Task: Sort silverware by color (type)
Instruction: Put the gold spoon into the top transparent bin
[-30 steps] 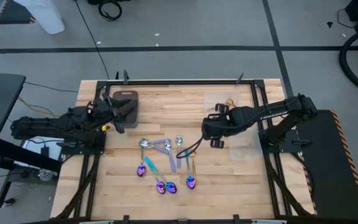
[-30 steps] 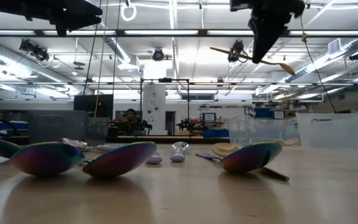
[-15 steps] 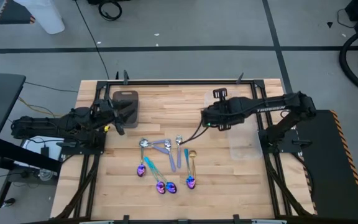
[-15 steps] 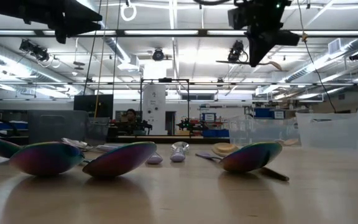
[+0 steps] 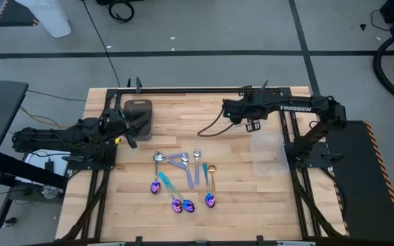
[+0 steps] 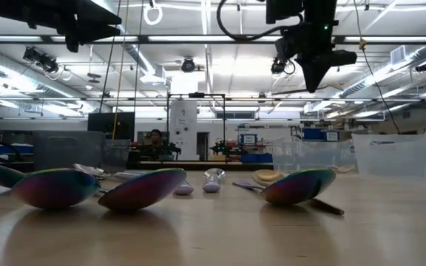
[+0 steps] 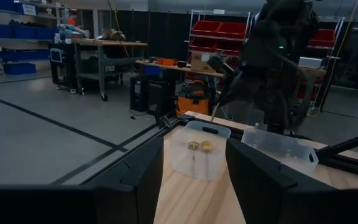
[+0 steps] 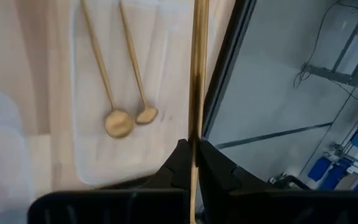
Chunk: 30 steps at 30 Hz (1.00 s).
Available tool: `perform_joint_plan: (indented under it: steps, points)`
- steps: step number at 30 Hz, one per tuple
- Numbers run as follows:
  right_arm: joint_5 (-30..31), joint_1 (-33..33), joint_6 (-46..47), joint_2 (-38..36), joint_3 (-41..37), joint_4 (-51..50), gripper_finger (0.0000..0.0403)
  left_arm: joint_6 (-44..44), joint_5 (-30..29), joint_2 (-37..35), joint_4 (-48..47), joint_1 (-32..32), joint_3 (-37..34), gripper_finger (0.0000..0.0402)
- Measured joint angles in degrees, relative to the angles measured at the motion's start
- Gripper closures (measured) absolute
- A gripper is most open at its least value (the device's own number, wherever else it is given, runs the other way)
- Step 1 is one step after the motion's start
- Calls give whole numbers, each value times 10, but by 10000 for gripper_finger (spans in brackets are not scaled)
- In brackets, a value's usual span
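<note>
My right gripper (image 5: pixel 232 115) hangs over the table's far right part, shut on a gold spoon (image 5: pixel 211 126). Below it, in the right wrist view, a clear container (image 8: pixel 92 163) holds two gold spoons (image 8: pixel 120 118). More silverware lies flat on the wood in the middle: silver spoons (image 5: pixel 159 158), iridescent spoons (image 5: pixel 176 203) and one gold spoon (image 5: pixel 211 171). My left gripper (image 5: pixel 130 128) waits open at the left by the dark grey tray (image 5: pixel 139 109), touching nothing. My right gripper pinches the gold spoon's slim handle (image 8: pixel 196 134) between its two fingertips (image 8: pixel 213 165). The fingers slant downward. The handle runs on past the fingertips, crosswise to the fingers. The spoon is lifted clear of table and container; its bowl does not show in the wrist view.
A second clear container (image 5: pixel 269 154) stands at the right, nearer than the first. A black frame rail (image 5: pixel 197 89) runs along the table's far edge. Bare wood lies between the spoon cluster and the containers. In the low view, iridescent spoon bowls (image 6: pixel 139 188) lie close to the camera.
My right gripper has carried the gold spoon from the middle right of the table toward the far edge, rolling as it went, and now hangs over the container with the gold spoons. It has stayed shut on the spoon, which has kept clear of the table.
</note>
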Motion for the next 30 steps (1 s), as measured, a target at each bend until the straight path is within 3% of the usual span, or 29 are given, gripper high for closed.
perform_joint_plan:
  steps: [6,13,19,30]
  points:
    - [-10,-45,-84,0,0,-1,385,0,0,0,0,0,0,219]
    - [-71,-104,-184,0,-2,-7,385,15,0,0,0,0,0,219]
    - [-81,-145,-261,0,-63,16,386,15,0,0,0,0,0,219]
    - [-100,-159,-352,0,-192,227,386,23,0,0,1,1,0,219]
